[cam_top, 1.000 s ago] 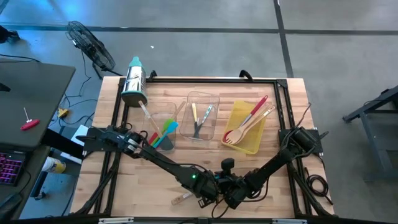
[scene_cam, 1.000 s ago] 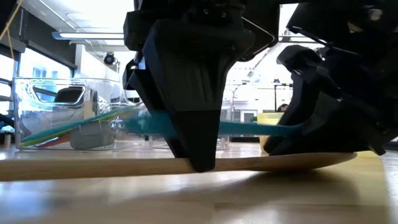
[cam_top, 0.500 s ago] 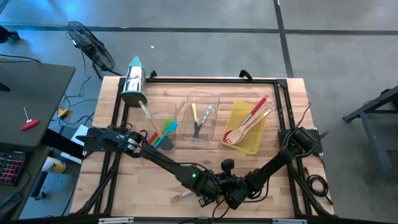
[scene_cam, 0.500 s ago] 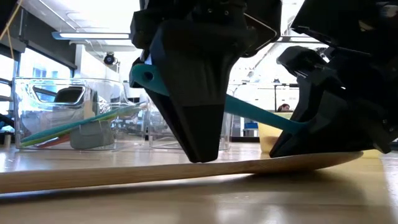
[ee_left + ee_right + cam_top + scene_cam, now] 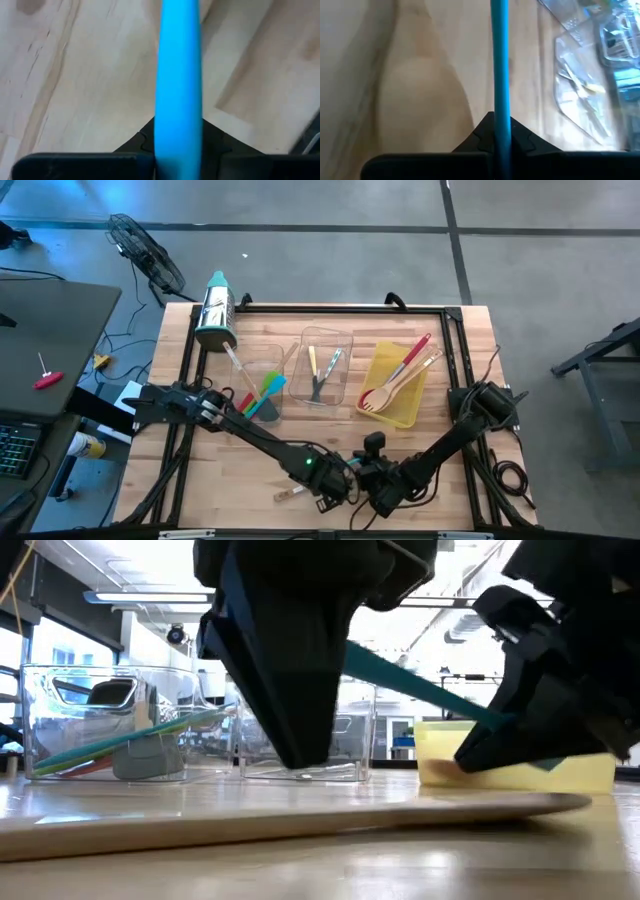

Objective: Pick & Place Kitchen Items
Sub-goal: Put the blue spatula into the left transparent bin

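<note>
A teal spatula point(image 5: 420, 690) slants in the air above the table's near middle, held by both grippers. My left gripper point(image 5: 335, 483) is shut on its higher part, and the left wrist view shows the spatula as a broad blue band point(image 5: 177, 75). My right gripper point(image 5: 372, 492) is shut on its lower part, and the right wrist view shows it as a thin blue strip point(image 5: 499, 60). Under both grippers a long wooden spoon point(image 5: 300, 820) lies flat on the table, touched by neither. My left gripper pinches the spatula's broad handle point(image 5: 177, 135) between its two fingers, which point steeply down from above and lie across it. That end is the higher one, clear of the table. My right gripper pinches the spatula's lower part point(image 5: 499, 120) between its two fingers, with only the thin edge showing between them. The fingers come slanting down from the table's right side. That end hangs clear of the wooden spoon.
Behind stand two clear bins point(image 5: 325, 365) point(image 5: 258, 390) with utensils and a yellow bin point(image 5: 395, 385) with red and wooden ones. A steel cylinder with a teal cap point(image 5: 215, 310) lies at the far left. The wooden spoon's handle point(image 5: 292, 495) points toward the left side.
Both grippers have risen with the teal spatula. It lay nearly level just above the wooden spoon; now it slants, its left end higher, well clear of the spoon. The left fingertips have lifted off the spoon, which has stayed on the table.
</note>
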`<act>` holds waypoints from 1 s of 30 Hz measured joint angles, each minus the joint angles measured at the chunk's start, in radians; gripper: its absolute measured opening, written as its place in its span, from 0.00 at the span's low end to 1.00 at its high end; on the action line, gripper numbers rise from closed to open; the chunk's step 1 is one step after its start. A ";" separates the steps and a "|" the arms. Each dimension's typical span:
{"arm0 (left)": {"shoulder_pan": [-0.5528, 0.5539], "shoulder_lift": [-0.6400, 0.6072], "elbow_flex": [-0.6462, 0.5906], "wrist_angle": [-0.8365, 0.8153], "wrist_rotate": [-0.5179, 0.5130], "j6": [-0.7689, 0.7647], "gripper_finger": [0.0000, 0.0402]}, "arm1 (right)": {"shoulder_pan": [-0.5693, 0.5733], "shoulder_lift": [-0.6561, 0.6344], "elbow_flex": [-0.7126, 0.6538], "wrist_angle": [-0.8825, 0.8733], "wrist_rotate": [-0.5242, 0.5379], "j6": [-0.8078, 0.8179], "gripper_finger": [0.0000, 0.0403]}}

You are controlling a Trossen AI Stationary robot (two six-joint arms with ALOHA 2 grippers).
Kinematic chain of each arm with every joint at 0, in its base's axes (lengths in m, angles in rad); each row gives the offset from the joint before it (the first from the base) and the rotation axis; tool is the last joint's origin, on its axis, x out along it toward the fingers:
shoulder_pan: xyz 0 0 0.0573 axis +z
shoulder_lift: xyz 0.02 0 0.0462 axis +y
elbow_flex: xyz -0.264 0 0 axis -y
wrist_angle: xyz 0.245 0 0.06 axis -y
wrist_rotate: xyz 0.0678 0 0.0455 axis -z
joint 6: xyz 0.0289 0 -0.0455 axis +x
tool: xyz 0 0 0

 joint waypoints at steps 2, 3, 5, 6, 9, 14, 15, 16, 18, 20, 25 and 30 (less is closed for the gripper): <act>-0.002 -0.018 -0.001 -0.025 -0.018 0.006 0.18 | 0.003 -0.012 0.002 -0.047 0.002 0.036 0.01; -0.002 -0.025 0.001 -0.038 -0.016 0.008 0.18 | 0.003 -0.014 0.003 -0.074 0.002 0.061 0.01; -0.003 -0.032 0.030 -0.088 -0.012 0.024 0.18 | 0.003 -0.019 0.003 -0.129 0.000 0.103 0.01; -0.009 -0.039 0.047 -0.144 -0.008 0.032 0.18 | 0.003 -0.021 0.002 -0.151 0.000 0.119 0.01; -0.018 -0.050 0.119 -0.287 -0.005 0.053 0.18 | 0.003 -0.037 0.003 -0.206 -0.005 0.155 0.01; -0.045 -0.057 0.257 -0.564 -0.105 0.052 0.18 | -0.017 -0.078 0.005 -0.219 -0.003 0.151 0.01; -0.051 -0.065 0.262 -0.560 -0.119 0.064 0.18 | -0.023 -0.093 0.005 -0.211 0.003 0.151 0.01; -0.059 -0.083 0.259 -0.557 -0.120 0.090 0.18 | -0.026 -0.109 0.006 -0.209 0.005 0.151 0.01; -0.077 -0.110 0.259 -0.567 -0.108 0.123 0.18 | -0.036 -0.143 0.006 -0.206 0.016 0.125 0.01; -0.089 -0.142 0.260 -0.563 -0.096 0.129 0.18 | -0.042 -0.184 0.006 -0.192 0.028 0.086 0.01; -0.116 -0.185 0.261 -0.564 -0.114 0.132 0.18 | -0.074 -0.309 0.006 -0.136 0.053 -0.039 0.01; -0.136 -0.214 0.260 -0.564 -0.162 0.132 0.18 | -0.105 -0.445 0.006 -0.022 0.054 -0.221 0.01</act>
